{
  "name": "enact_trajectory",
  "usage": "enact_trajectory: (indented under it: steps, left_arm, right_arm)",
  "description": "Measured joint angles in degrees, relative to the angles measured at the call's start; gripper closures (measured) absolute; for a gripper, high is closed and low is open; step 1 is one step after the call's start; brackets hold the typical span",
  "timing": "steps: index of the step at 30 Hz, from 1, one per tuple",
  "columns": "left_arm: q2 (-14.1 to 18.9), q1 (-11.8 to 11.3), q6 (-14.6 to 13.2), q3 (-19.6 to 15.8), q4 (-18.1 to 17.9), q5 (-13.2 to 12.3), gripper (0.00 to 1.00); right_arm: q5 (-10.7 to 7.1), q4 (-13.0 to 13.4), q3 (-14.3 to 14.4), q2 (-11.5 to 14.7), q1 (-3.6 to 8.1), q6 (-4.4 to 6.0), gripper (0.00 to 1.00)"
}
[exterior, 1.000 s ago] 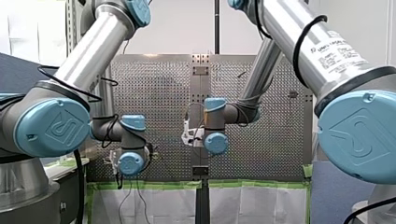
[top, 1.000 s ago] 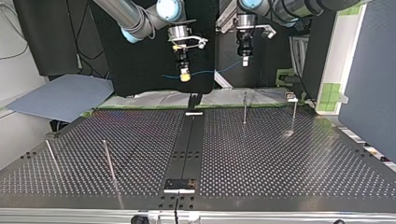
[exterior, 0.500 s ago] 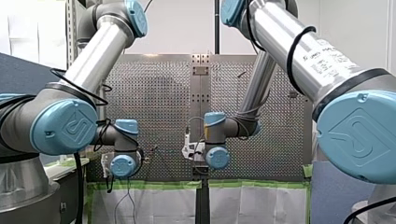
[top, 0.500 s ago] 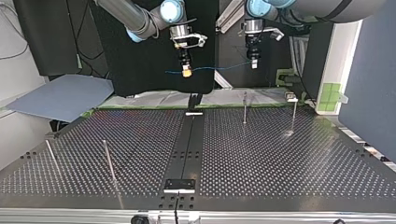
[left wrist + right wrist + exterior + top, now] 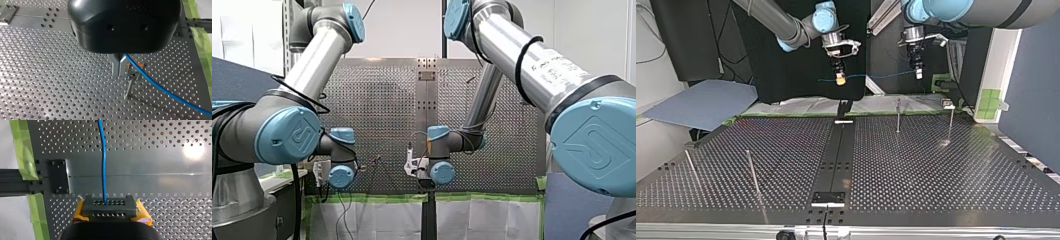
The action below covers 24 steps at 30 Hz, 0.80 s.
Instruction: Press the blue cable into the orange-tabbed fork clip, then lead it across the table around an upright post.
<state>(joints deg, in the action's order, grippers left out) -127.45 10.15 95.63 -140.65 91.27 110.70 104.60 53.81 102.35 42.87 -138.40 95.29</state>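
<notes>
Blue cable (image 5: 876, 76) strung between left jaws and right jaws, both clamped on it. Judged light, limp, slippery; best gripped close beside orange-tabbed fork clip (image 5: 133, 71).

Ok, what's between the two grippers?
Only the blue cable, stretched through the air from my right gripper to my left gripper, both shut on it; the top view shows it.
</notes>
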Motion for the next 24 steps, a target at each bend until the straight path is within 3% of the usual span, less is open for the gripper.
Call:
enact_trajectory:
  steps: [12,19,24]
  left_arm:
    - [-5.64,-0.95,1.72,4.24,-4.99,-1.72,1.0]
    - [-9.44,-1.19,2.06,5.59,-5.19,-2.06,1.0]
    - [-12.31,-1.27,1.14,7.14,-4.31,-3.83,1.0]
  right_arm:
    - [-1.14,-3.23,-4.61,-4.18,1.04,0.04,1.0]
    - [-2.52,-5.38,-7.61,-4.74,1.67,0.17,1.0]
    - [-3.3,-6.96,-9.72,-4.84,1.98,0.17,1.0]
